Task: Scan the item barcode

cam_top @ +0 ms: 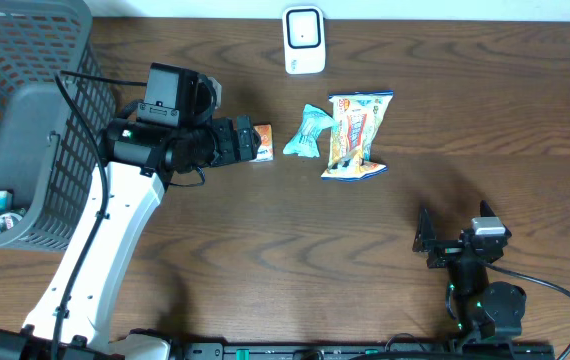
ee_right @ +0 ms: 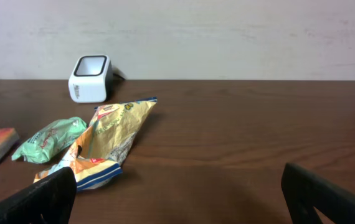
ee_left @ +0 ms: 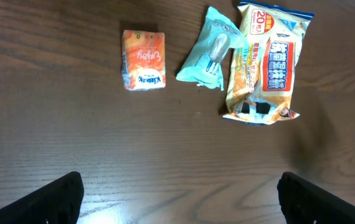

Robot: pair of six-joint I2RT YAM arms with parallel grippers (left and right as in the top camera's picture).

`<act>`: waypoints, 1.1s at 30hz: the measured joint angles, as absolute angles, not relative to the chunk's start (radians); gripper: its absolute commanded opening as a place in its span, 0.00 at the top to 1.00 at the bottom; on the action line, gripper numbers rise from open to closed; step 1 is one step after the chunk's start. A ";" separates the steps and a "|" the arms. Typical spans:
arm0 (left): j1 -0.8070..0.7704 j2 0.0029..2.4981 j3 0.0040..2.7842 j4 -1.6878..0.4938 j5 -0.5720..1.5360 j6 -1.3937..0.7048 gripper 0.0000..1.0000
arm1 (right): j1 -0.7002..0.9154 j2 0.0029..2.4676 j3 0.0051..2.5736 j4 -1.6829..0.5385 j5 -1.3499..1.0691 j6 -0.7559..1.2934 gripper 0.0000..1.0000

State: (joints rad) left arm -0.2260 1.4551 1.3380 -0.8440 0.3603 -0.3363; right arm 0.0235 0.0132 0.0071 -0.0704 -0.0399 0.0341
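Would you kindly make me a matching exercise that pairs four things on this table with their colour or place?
Things:
1. scanner
2. small packet
3. crumpled wrapper
4. basket

Descriptions:
A. teal
B. white, at the table's far edge
C. grey mesh, at the robot's left
D. orange

Pairs: 1-B, 2-D, 3-A, 4-C
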 measured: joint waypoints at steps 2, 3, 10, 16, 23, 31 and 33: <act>-0.226 1.455 1.338 -0.847 0.360 -0.336 0.02 | 0.023 0.013 0.007 -0.070 -0.040 0.034 0.01; -0.226 1.455 1.338 -0.847 0.360 -0.336 0.02 | 0.023 0.013 0.007 -0.070 -0.040 0.034 0.01; -0.226 1.455 1.338 -0.838 0.360 -0.336 0.02 | 0.023 0.013 0.007 -0.070 -0.040 0.034 0.01; -0.226 1.446 1.341 -0.804 0.361 -0.324 0.02 | 0.023 0.013 0.007 -0.070 -0.040 0.034 0.01; -0.180 1.361 1.398 -0.785 0.360 -0.265 0.02 | 0.023 0.013 0.007 -0.070 -0.040 0.034 0.01; 0.068 1.175 1.431 -0.685 0.347 -0.253 0.02 | 0.023 0.013 0.007 -0.070 -0.040 0.034 0.01; 0.151 1.142 1.433 -0.650 0.344 -0.257 0.02 | 0.023 0.013 0.007 -0.070 -0.040 0.034 0.01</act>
